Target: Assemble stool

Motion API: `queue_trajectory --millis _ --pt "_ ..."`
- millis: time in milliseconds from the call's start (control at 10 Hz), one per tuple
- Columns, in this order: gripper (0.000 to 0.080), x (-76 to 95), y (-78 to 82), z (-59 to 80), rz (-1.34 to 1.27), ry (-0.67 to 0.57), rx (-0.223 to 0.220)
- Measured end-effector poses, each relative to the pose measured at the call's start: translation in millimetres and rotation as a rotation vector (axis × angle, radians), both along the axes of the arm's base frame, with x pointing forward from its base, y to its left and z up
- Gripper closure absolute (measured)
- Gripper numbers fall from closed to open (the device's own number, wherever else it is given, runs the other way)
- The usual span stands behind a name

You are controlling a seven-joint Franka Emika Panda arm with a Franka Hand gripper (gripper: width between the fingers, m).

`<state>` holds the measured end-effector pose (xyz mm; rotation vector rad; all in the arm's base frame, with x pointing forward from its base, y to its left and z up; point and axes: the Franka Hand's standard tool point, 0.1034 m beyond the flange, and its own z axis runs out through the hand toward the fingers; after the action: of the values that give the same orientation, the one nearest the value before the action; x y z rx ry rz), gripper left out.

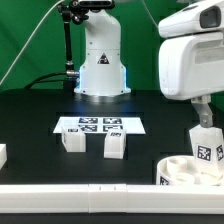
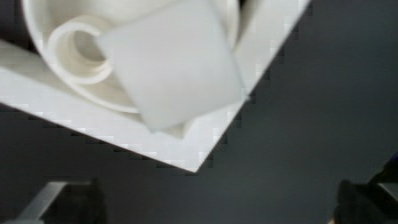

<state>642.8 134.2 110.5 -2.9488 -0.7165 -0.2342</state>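
Note:
The stool's round white seat (image 1: 186,173) lies at the exterior view's near right. One tagged white leg (image 1: 207,146) stands upright on the seat. In the wrist view the same leg (image 2: 171,70) rises from the seat (image 2: 68,48). My gripper (image 1: 203,118) hangs just above that leg, apart from it. Its dark fingertips (image 2: 61,202) show at the frame's two corners, and the gripper (image 2: 217,206) is open with only the black table between them. Two more loose legs (image 1: 72,138) (image 1: 115,146) lie on the table toward the exterior view's left.
The marker board (image 1: 100,125) lies flat in front of the robot's base (image 1: 100,70). A white rail (image 1: 90,190) runs along the near edge. Its white corner wall (image 2: 199,150) hugs the seat. Another white part (image 1: 2,153) peeks in at the exterior view's left edge.

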Motion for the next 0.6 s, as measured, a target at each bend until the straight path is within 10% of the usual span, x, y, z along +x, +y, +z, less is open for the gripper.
queue_trajectory --millis 600 --pt "0.0151 -7.5 -13.4 -14.0 0.260 -0.011 -0.048"
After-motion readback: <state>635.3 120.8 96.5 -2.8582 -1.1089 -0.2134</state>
